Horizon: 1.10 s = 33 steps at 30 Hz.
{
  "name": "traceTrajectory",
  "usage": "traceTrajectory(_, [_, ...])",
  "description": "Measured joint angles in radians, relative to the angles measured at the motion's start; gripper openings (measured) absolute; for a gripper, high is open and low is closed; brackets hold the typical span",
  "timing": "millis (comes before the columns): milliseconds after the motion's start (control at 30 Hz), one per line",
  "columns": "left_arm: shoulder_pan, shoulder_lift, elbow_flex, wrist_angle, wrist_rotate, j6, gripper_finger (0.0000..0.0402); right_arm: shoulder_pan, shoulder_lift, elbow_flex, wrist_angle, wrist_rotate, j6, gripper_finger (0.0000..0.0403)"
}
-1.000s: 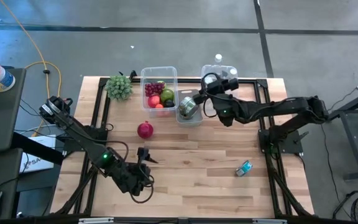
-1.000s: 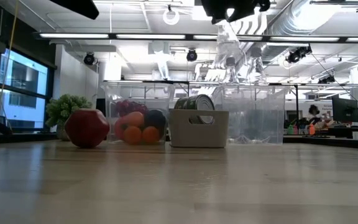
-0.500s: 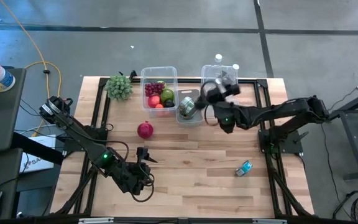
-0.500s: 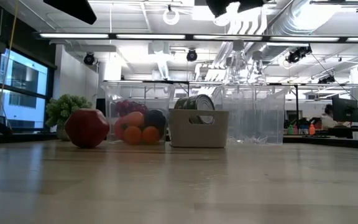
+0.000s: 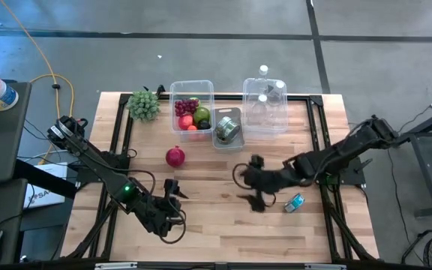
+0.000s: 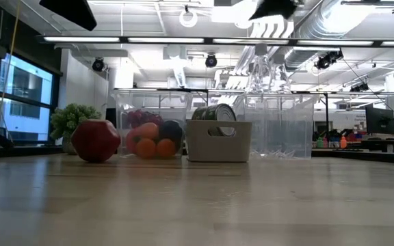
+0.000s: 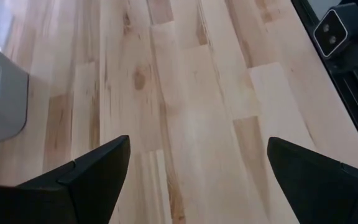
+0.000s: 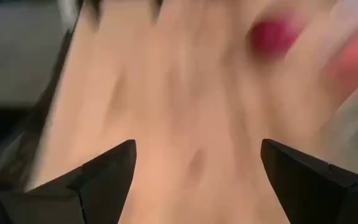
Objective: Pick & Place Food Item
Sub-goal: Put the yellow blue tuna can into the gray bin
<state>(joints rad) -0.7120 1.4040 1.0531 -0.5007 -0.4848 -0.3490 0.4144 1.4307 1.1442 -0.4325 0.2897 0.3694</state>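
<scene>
My right hand (image 5: 252, 184) hangs over mid-worktop (image 5: 223, 206), fingers spread wide and empty per its wrist view, which blurs the red pomegranate (image 8: 272, 34); the high view shows that fruit (image 5: 175, 157) sharp, alone on bare wood in front of the fruit bin (image 5: 192, 105). My left hand (image 5: 172, 196) waits near the front edge, equally wide, holding nothing. Both the high and low views show the can (image 6: 215, 113) in the grey bin (image 6: 219, 141).

Ceiling strip lights (image 6: 183, 39) are shining bright and even, casting soft shadows on the surface (image 5: 223, 187). The right wrist view is smearing heavily — everything blurred.
</scene>
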Motion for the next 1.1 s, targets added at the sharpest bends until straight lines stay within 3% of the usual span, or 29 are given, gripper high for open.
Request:
traceTrajectory(133, [0.000, 0.000, 0.000, 0.000, 0.000, -0.005, 0.0369, 0.073, 0.000, 0.000, -0.167, -0.220, 0.244, 0.0335])
traceTrajectory(233, [0.004, 0.000, 0.000, 0.001, 0.000, -0.009, 0.0369, 0.142, 0.000, 0.000, -0.254, -0.283, 0.370, 0.0335])
traceTrajectory(400, [0.019, 0.000, 0.000, 0.003, -0.001, -0.012, 0.0369, 0.255, 0.000, 0.000, -0.409, -0.233, 0.490, 0.0335])
traceTrajectory(567, [0.038, 0.000, 0.000, 0.003, -0.001, -0.011, 0.0369, 0.349, 0.000, 0.000, -0.594, -0.196, 0.419, 0.0335])
traceTrajectory(700, [0.045, 0.000, 0.000, 0.003, -0.001, -0.011, 0.0369, 0.397, 0.000, 0.000, -0.668, -0.108, 0.398, 0.0335])
traceTrajectory(1100, [0.045, 0.000, 0.000, 0.014, -0.002, -0.011, 0.0369, 0.418, 0.000, -0.032, -0.746, -0.097, 0.359, 0.0335])
